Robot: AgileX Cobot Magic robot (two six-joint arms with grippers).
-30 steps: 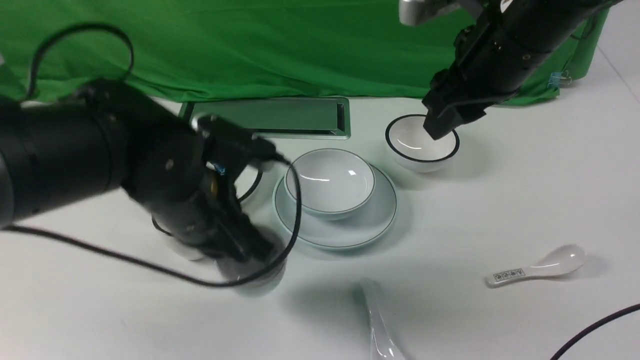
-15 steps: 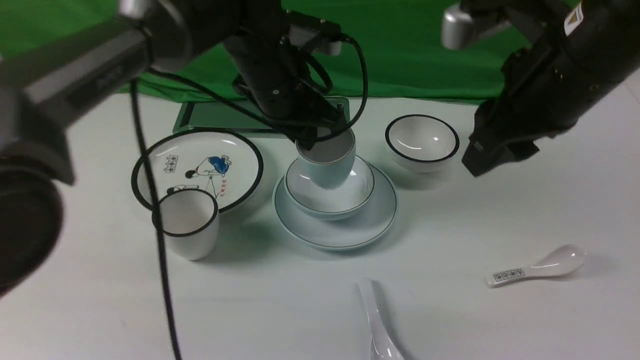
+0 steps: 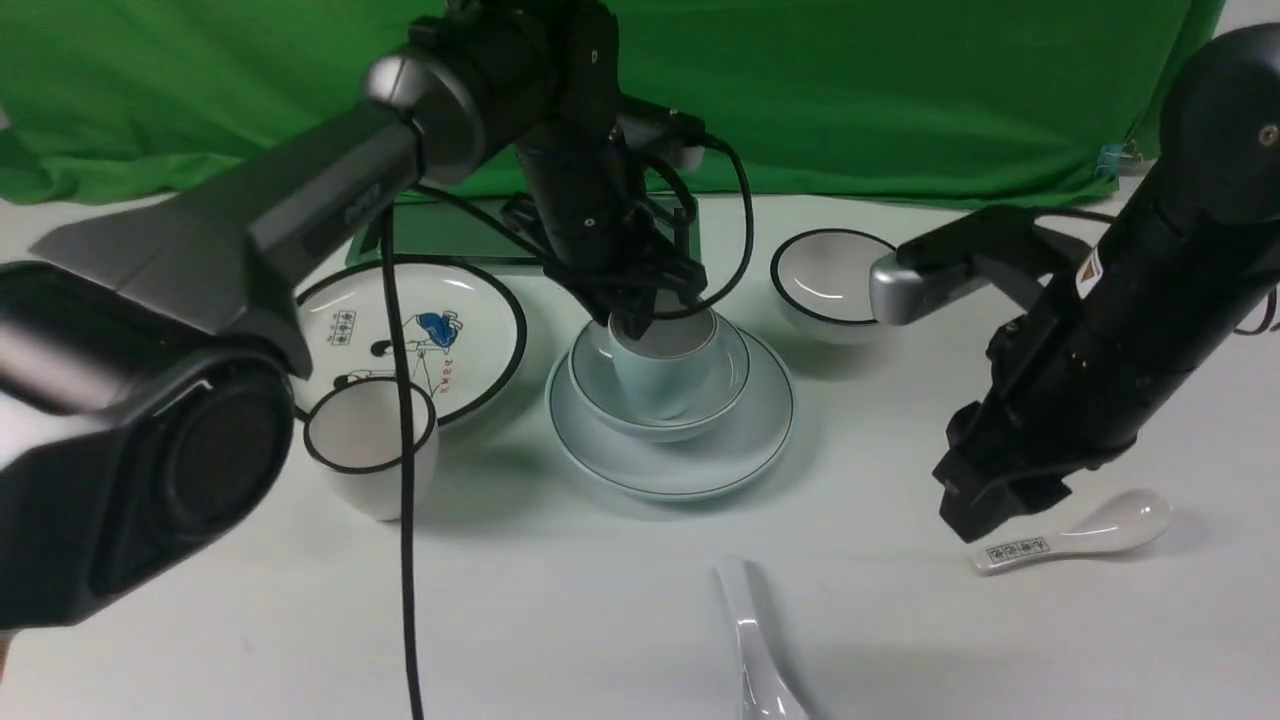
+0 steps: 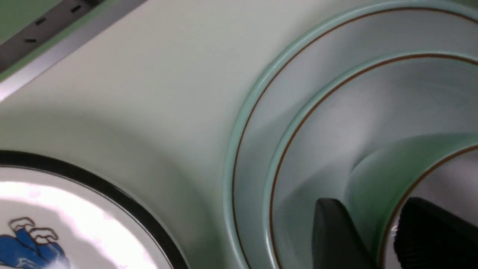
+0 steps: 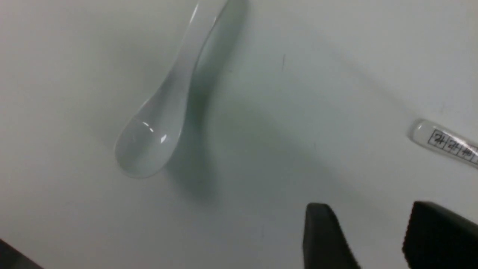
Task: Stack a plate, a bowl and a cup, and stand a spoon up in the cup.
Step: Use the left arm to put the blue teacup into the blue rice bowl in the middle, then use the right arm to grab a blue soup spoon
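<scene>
On the white table (image 3: pixel 600 620), the plate (image 3: pixel 700 470) is seen at the centre, with the bowl (image 3: pixel 725 385) seated on it and the cup (image 3: pixel 655 385) stood upright inside the bowl, so that 3 pieces are stacked. The left gripper (image 3: pixel 640 320) is lowered over the cup from 12 o'clock. In the left wrist view its 2 fingers (image 4: pixel 336 239) are seen astride the cup's wall, 1 outside and 1 inside, spread wider than the wall, with a strip of the cup's outer side showing between the outer finger and the rim. The spoon (image 3: pixel 755 640) is laid flat on the table at 6 o'clock from the stack, well apart from it, untouched, its handle pointed toward the stack. The right gripper (image 3: pixel 985 515) is held above the table at 4 o'clock from the stack, its jaws parted with nothing between them, just beside the handle end of the printed spoon (image 3: pixel 1080 535). A cartoon plate (image 3: pixel 400 330) is placed at 9 o'clock, a black-rimmed cup (image 3: pixel 370 460) at 8 o'clock and a black-rimmed bowl (image 3: pixel 830 290) at 2 o'clock. A green cloth (image 3: pixel 850 100) is hung along the 12 o'clock edge.
</scene>
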